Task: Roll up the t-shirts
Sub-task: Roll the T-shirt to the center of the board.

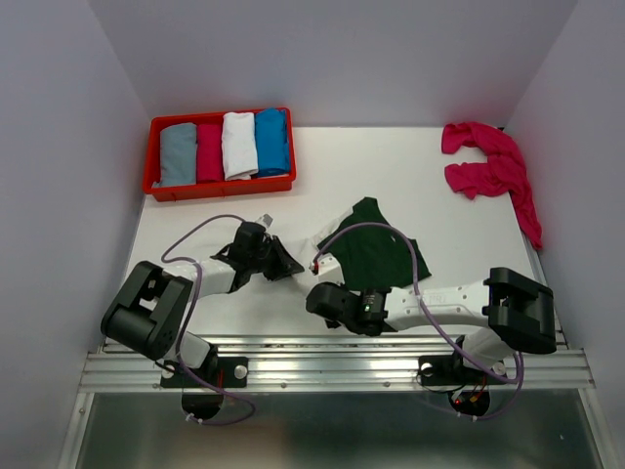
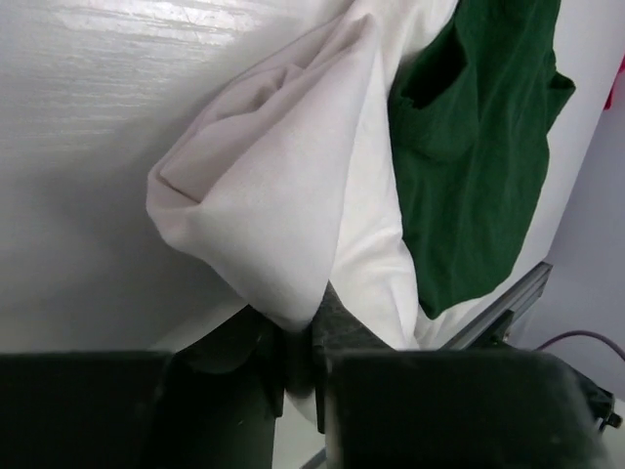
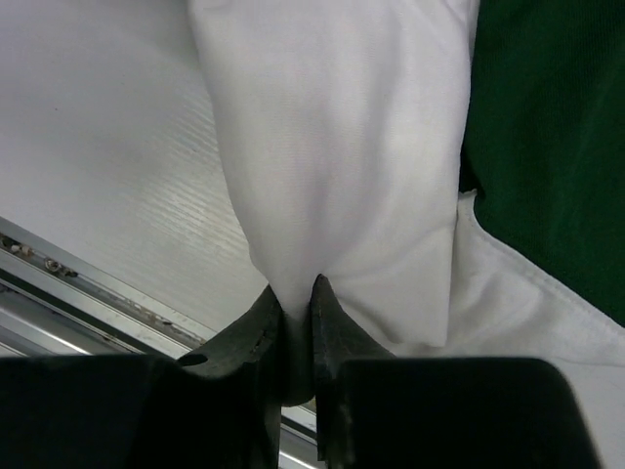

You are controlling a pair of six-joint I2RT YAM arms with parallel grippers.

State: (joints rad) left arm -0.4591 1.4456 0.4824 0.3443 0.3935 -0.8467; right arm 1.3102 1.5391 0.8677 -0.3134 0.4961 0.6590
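I count four rolled shirts (image 1: 225,147) in one red tray (image 1: 220,189), one white-and-green t-shirt (image 1: 376,256), one pink heap (image 1: 488,166) I cannot separate, and two tools: left tool (image 2: 296,327), right tool (image 3: 297,298).

A robotics lab test cell; plain pale walls (image 1: 342,59) box in a white table (image 1: 459,244); a metal rail (image 1: 332,369) carries the cabled left arm (image 1: 207,277) and right arm (image 1: 439,303).

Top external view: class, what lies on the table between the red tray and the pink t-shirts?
Only bare white table separates red tray from pink t-shirts, seen in the top view.
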